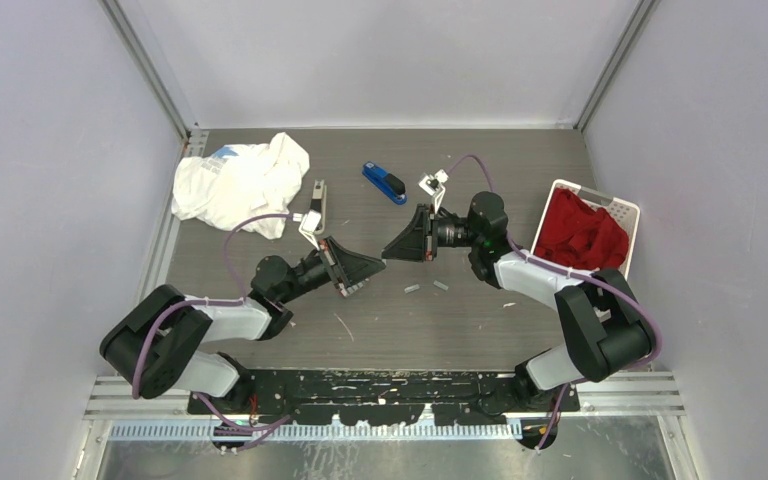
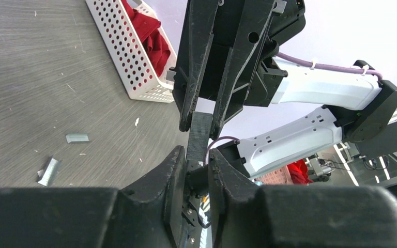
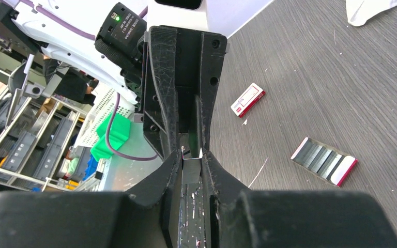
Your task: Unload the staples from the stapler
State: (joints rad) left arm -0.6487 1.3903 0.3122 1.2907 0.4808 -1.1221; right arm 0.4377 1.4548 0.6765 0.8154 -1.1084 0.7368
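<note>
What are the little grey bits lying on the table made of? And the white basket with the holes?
The little grey strips look like metal: silvery with a dull shine and fine ribs, so probably staples stuck together. The basket looks like hard white plastic: smooth walls with neat rows of round holes.

Left gripper [image 1: 379, 262], right gripper [image 1: 387, 255] — tips meeting

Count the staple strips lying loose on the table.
2. The left strip and the right strip lie apart on the table, near its middle. More may be hidden.
</note>
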